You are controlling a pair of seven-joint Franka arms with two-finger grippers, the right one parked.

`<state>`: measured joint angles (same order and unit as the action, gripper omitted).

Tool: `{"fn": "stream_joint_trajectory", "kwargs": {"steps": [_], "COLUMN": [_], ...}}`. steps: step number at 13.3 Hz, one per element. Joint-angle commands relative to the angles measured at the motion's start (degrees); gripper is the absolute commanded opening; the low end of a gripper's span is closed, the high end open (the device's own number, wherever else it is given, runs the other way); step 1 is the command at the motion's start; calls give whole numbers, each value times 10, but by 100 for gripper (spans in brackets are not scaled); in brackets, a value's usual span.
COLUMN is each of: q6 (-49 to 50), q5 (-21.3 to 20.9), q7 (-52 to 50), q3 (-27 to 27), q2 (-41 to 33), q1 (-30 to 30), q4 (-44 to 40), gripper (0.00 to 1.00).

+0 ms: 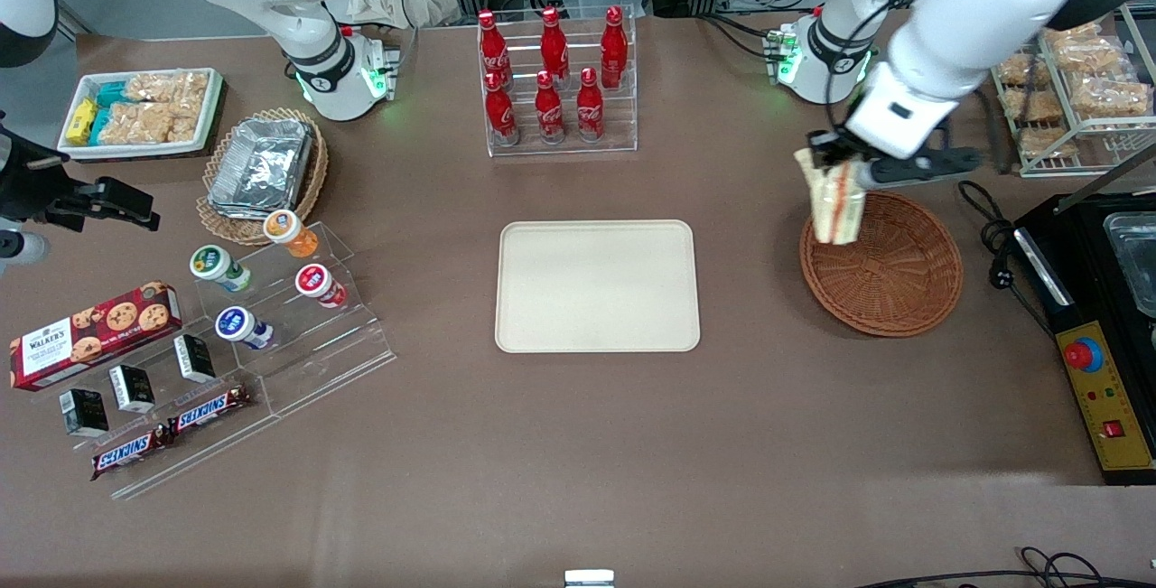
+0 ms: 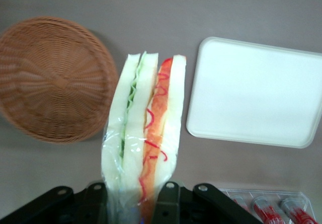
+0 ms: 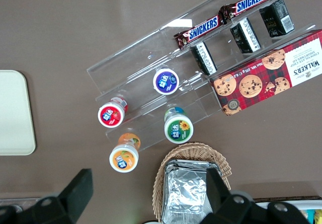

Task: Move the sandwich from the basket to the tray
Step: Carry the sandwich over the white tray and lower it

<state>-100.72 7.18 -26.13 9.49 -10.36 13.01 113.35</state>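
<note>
- Sandwich, a clear-wrapped wedge of pale white bread with pink-orange and green filling layers, hangs in the air above the rim of the basket, on the side of the basket that faces the tray; it touches neither the basket nor the desk.
- In the left wrist view the sandwich stands out from between the two black fingers, which are clamped on its wrapped end.
- Left gripper holds the sandwich by its upper end, so the wedge points down toward the basket rim.
- Round, shallow, reddish-brown woven wicker basket lies on the brown desk toward the working arm's end; nothing lies inside it in the wrist view.
- Flat cream-beige rectangular plastic tray with rounded corners lies in the middle of the desk, well apart from the basket, and its surface is bare.
- Clear acrylic rack of red cola bottles stands farther from the front camera than the tray.
- Lighter tan wicker basket with foil containers and a clear stepped stand with small yoghurt cups lie toward the parked arm's end of the desk.
</note>
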Motion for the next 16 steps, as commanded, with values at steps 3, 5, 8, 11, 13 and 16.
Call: {"fn": "stream_joint_trajectory", "kwargs": {"steps": [3, 5, 8, 11, 13, 16], "q6": [-59, -116, -209, -269, -301, -313], "q5": [6, 3, -4, -43, -67, -95], "q7": [4, -22, -64, -105, -133, -143], "q3": [-3, -3, -3, -3, -4, -4], "q2": [110, 171, 255, 327, 362, 382], "q1": [90, 112, 144, 158, 167, 167], "q4": [-10, -10, -9, -10, -10, -14], "gripper": [0, 0, 0, 0, 0, 73]}}
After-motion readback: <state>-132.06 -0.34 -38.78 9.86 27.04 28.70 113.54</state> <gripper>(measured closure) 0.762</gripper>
